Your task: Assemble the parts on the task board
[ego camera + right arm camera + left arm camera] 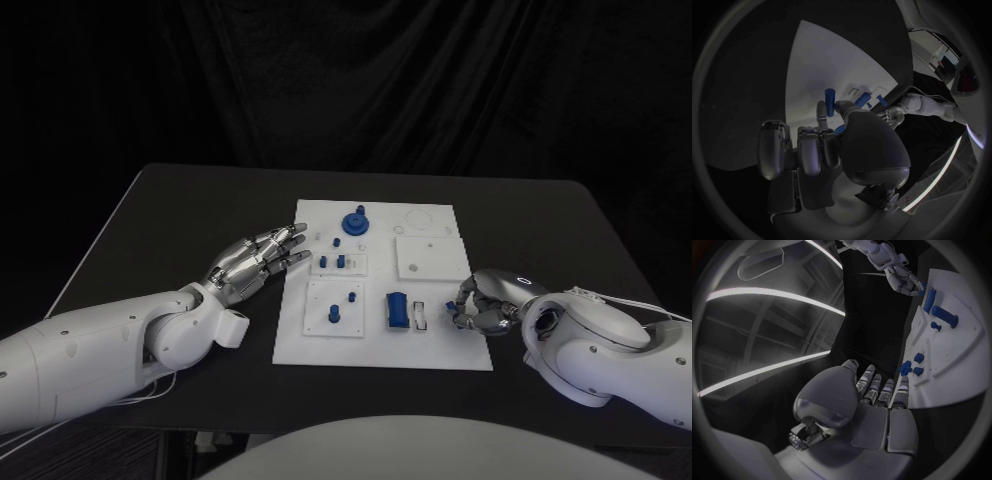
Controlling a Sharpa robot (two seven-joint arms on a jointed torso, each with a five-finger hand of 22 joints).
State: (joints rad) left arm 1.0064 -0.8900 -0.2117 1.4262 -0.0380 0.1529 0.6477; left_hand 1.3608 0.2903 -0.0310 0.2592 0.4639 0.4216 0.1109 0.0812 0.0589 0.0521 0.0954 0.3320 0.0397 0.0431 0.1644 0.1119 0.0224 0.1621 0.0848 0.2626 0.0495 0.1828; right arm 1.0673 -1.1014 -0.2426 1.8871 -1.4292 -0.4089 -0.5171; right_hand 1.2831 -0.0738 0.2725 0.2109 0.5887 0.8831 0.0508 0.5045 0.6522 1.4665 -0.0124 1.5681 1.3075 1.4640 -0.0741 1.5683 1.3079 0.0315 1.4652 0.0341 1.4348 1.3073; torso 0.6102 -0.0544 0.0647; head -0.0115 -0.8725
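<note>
1. Task board (pixel 433 350), white, mid-bench; blue parts on it: knobbed disc (pixel 355 220) at the far end, block (pixel 395 309) near my edge, small pegs (pixel 336 313) between.
2. My right robot hand (pixel 483 305) sits at the board's right edge, fingers curled; something blue (pixel 839 130) between them, can't tell if gripped.
3. My left robot hand (pixel 260 258): fingers spread, empty, just left of the board.
4. Black bench (pixel 173 215), dark curtain behind.

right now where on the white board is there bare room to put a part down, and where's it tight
Bare: the task board's near strip, below the tall blue block, and its far left corner beside the blue knob. Tight: the left column of small blue pegs near the left hand, and the near right edge, where the right hand sits.
</note>
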